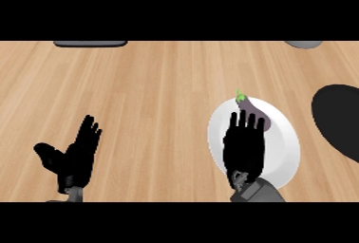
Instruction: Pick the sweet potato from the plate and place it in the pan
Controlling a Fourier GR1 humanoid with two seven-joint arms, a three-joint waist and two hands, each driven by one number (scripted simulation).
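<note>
hovering over the plate [288, 142], the right hand [245, 144] has its fingers straight and close together, tips at the purple veg [262, 115] on the plate's far side. it has hold of nothing. its palm hides the plate's middle, so i can't tell if the fingertips touch the veg or just sit above it. the task says sweet potato, but this one looks purple w/ a small green stem [240, 97] poking over the rim. it lies on the plate, not in the pan. prob the hand sits there b/c it's lining up the pick, so the grasp looks not yet done.

the pan [340, 121] is the dark shape cut off by the view's right edge, near the plate, so the carry should be short. the left hand [73, 154] rests open, fingers up, at lower left, well apart from the plate and holding nothing.

count: 1 plate, 1 veg, 1 pan, 2 hands. also 2 bits at the counter's [161, 80] far edge: a dark grey slab [91, 43] at left and a light grey thing [305, 44] at right. can't tell what either is.
</note>
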